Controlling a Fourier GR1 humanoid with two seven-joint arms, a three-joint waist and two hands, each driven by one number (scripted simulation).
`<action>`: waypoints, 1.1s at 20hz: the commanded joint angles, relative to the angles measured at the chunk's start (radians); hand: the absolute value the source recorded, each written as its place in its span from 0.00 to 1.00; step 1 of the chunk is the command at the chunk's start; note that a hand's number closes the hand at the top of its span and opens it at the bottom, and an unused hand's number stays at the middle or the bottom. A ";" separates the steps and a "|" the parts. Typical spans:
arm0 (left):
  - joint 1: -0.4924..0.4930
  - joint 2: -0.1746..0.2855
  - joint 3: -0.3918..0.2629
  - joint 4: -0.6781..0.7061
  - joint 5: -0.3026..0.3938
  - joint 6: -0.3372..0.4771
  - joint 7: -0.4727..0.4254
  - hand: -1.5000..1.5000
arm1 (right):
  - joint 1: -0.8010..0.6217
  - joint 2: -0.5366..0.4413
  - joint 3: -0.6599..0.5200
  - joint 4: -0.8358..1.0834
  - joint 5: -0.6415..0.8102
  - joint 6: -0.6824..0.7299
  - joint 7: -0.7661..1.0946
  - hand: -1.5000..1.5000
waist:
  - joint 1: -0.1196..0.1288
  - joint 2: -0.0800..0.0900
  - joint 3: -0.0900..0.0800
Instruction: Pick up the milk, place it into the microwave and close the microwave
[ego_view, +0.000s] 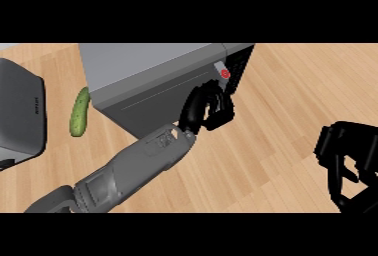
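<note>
Touching the boxy grey microwave (148, 75), left robot hand (208, 107) curled together, empty.

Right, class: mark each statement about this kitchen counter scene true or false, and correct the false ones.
1. The long green cucumber lies on the light wooden counter, left of the grey box-shaped microwave. True.
2. The robot's black left hand is at the microwave's front. True.
3. The black right hand touches the microwave. False: it is apart from it, at the view's right edge.
4. A milk carton stands beside the cucumber. False: no milk carton shows anywhere.
5. The microwave's button is blue. False: it is a red round button.
</note>
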 joint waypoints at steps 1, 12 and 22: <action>-0.123 -0.060 0.009 0.009 -0.011 -0.025 -0.020 1.00 | 0.001 -0.003 0.005 -0.022 -0.009 0.034 -0.023 1.00 | -0.022 0.003 0.000; 0.030 -0.063 0.298 -0.042 0.323 -0.104 0.025 1.00 | 0.133 -0.004 0.152 -0.107 -0.016 0.048 0.069 1.00 | 0.088 0.019 -0.016; 0.067 -0.046 0.263 0.043 0.420 -0.307 -0.008 1.00 | 0.245 0.060 0.211 -0.231 0.016 -0.058 0.088 1.00 | 0.150 0.005 -0.015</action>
